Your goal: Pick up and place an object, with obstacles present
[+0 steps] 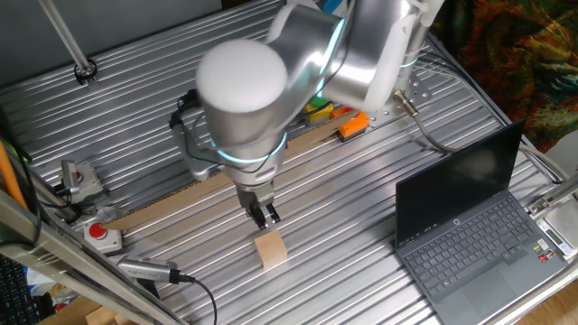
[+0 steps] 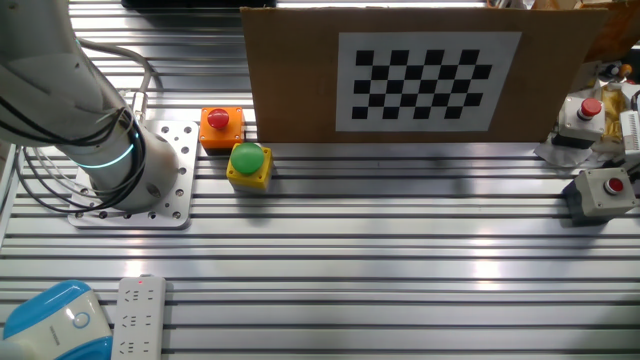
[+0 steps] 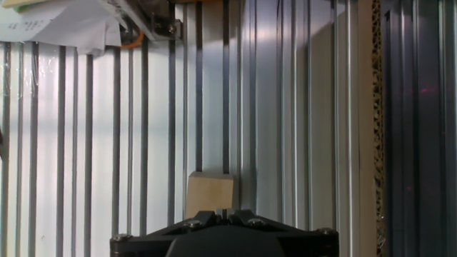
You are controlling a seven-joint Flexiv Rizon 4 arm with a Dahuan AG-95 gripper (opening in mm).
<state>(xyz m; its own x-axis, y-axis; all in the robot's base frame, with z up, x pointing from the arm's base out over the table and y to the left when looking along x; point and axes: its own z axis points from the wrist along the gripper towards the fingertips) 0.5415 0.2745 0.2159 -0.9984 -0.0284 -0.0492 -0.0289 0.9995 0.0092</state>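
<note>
Gripper [image 1: 265,215] hangs well above the block [image 1: 270,248], fingers drawn close together and holding nothing — the block lies on the counter [image 1: 361,226] at 6 o'clock from the cardboard strip [image 1: 172,203], presumably the obstacle.

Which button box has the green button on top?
The yellow box, standing just in front of the big cardboard sheet. The orange box beside it and the grey box far across the table both have red buttons.
</note>
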